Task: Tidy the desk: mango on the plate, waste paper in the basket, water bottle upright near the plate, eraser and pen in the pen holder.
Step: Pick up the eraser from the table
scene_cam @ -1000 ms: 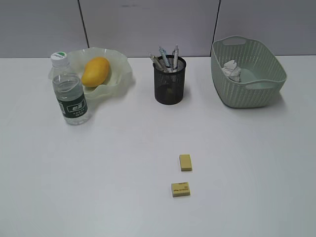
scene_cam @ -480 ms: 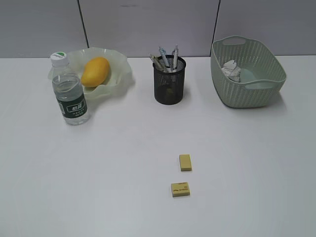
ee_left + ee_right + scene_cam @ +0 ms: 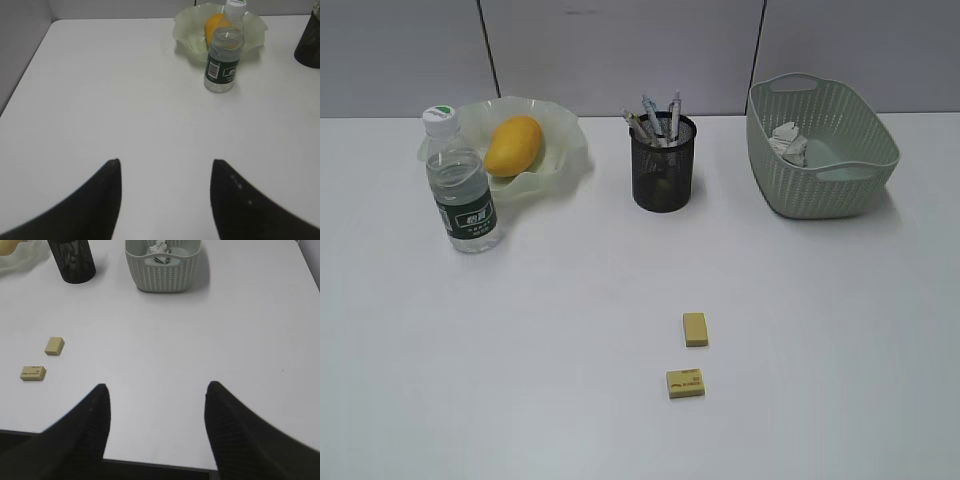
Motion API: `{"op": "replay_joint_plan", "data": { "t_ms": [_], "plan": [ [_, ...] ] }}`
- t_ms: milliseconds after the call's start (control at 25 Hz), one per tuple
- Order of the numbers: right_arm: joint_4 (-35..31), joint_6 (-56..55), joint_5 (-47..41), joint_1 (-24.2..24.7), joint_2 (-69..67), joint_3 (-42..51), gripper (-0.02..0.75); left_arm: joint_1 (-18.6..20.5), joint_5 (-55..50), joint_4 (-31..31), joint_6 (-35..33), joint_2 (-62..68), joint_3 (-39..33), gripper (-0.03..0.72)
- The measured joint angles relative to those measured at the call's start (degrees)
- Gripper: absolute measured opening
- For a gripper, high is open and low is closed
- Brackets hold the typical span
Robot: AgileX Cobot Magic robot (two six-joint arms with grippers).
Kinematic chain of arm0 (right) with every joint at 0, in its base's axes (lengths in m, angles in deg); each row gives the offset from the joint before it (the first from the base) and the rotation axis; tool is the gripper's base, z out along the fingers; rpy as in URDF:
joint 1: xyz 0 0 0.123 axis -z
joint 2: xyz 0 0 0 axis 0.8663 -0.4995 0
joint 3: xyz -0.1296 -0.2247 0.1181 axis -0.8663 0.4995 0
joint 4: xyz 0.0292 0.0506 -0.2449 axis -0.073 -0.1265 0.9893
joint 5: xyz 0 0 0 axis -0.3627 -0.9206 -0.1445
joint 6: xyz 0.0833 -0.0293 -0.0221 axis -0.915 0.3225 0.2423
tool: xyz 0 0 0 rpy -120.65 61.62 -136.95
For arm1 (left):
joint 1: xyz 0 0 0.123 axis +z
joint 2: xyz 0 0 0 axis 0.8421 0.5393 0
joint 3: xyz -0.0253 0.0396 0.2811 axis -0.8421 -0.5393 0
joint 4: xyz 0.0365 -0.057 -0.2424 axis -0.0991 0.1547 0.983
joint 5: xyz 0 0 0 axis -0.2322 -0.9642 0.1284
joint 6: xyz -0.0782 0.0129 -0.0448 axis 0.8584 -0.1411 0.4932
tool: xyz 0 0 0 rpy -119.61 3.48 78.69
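Note:
The mango point(image 3: 513, 145) lies in the wavy-rimmed plate point(image 3: 560, 160). In front of the plate the water bottle point(image 3: 463, 185) stands upright. Pens point(image 3: 655, 118) stick out of the black mesh pen holder point(image 3: 663, 165). Crumpled waste paper point(image 3: 789, 142) rests inside the basket point(image 3: 820, 175). Two yellow erasers, one point(image 3: 695, 329) farther and one point(image 3: 686, 383) nearer, lie on the desk point(image 3: 520, 350). My left gripper point(image 3: 165, 162) is open over bare desk, well short of the bottle point(image 3: 224, 55). Open too, my right gripper point(image 3: 157, 386) hangs near the desk's front edge, with the erasers point(image 3: 54, 346) to its left.
Grey partition panels point(image 3: 620, 50) close off the back of the desk. In the right wrist view the desk's near edge point(image 3: 150, 462) runs just under the fingers. Neither arm shows in the exterior view.

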Motion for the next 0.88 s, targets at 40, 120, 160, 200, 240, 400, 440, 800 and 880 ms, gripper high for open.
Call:
{"op": "replay_joint_plan", "data": {
  "t_ms": [40, 120, 160, 200, 240, 400, 440, 800, 880],
  "plan": [
    [0.00, -0.47, 0.00, 0.00, 0.00, 0.00, 0.478, 0.00, 0.00, 0.00, -0.06, 0.00, 0.00, 0.438],
    [0.00, -2.34, 0.00, 0.00, 0.00, 0.00, 0.478, 0.00, 0.00, 0.00, -0.06, 0.00, 0.00, 0.438],
    [-0.05, -3.47, 0.00, 0.00, -0.12, 0.00, 0.478, 0.00, 0.00, 0.00, -0.11, 0.00, 0.00, 0.438],
    [-0.26, -4.41, 0.00, 0.00, -0.95, 0.00, 0.478, 0.00, 0.04, 0.00, -0.11, 0.00, 0.00, 0.438],
    [-0.54, -4.90, 0.00, 0.00, -2.28, 0.00, 0.478, 0.00, 0.04, 0.00, -0.11, 0.00, 0.00, 0.438],
    [-2.57, -5.47, -1.99, 0.00, -13.71, -2.28, 0.478, 0.00, 0.04, 0.00, -0.11, 0.00, 0.00, 0.438],
    [-3.02, -5.49, -2.80, 0.00, -17.29, -3.42, 0.478, 0.00, 0.04, 0.00, -0.11, 0.00, 0.00, 0.438],
    [-3.72, -3.47, -4.57, 0.00, -44.88, -20.40, 0.478, 0.00, 0.06, 0.00, -0.11, 0.00, 0.00, 0.438],
    [-3.72, -3.47, -5.17, 0.00, -51.39, -23.64, 0.478, 0.00, 0.11, 0.00, -0.11, 0.00, 0.00, 0.438]
  ]
}}
